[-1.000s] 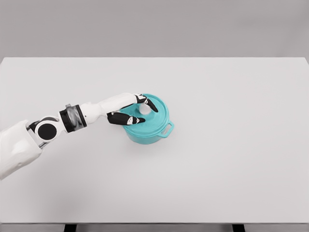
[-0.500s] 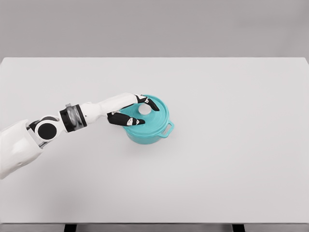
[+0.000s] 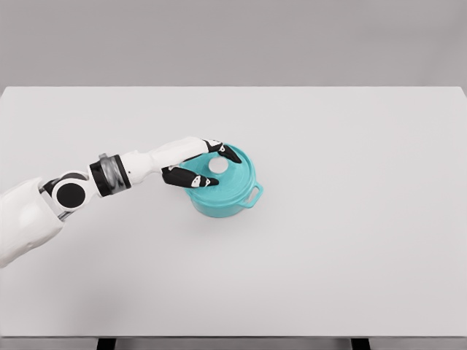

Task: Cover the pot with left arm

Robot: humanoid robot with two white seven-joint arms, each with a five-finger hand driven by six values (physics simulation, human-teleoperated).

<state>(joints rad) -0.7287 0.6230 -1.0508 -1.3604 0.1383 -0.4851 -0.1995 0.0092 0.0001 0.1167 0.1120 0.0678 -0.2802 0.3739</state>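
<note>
While one teal pot (image 3: 222, 203) sits on the table (image 3: 350, 219) with its one lid (image 3: 228, 179) on, the left hand (image 3: 191, 164) spreads loosely over the lid, gripping nothing.

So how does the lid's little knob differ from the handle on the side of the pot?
The knob is white and round; the side handle is teal and loop-shaped. The knob sits on top of the lid, between the left hand's fingers; the handle juts from the pot toward the right, untouched. Both are small grips on the same cookware.

Plain grey wall, wide white table (image 3: 350, 255) (dark legs below), even light
</note>
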